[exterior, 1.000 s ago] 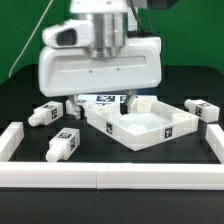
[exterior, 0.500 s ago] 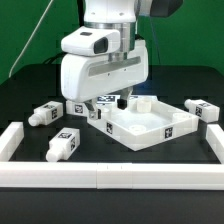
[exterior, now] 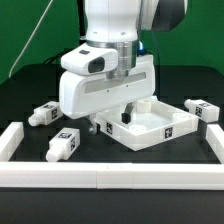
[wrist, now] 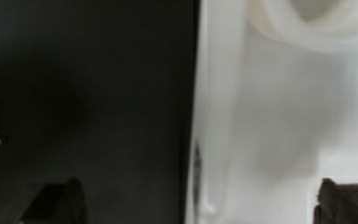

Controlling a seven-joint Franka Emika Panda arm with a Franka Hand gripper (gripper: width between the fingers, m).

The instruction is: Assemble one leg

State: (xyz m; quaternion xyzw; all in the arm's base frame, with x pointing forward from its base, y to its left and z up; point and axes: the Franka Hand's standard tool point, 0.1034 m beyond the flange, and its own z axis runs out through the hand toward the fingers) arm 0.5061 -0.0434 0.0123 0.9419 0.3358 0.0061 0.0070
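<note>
Three small white legs with square tags lie on the black table in the exterior view: one at the left, one in front of it, and one at the right. None is held. My gripper is low over the left wall of the large white tray piece. In the wrist view my gripper is open and holds nothing. One dark fingertip is over the black table. The other is over the tray's white surface.
A white rail runs along the front of the table, with short side pieces at the left and right. The gripper body hides the table behind the tray's left side.
The gripper has come down and moved toward the exterior view's right, from above the table to the tray's left wall. It now hides the leg and tags seen behind it earlier.
</note>
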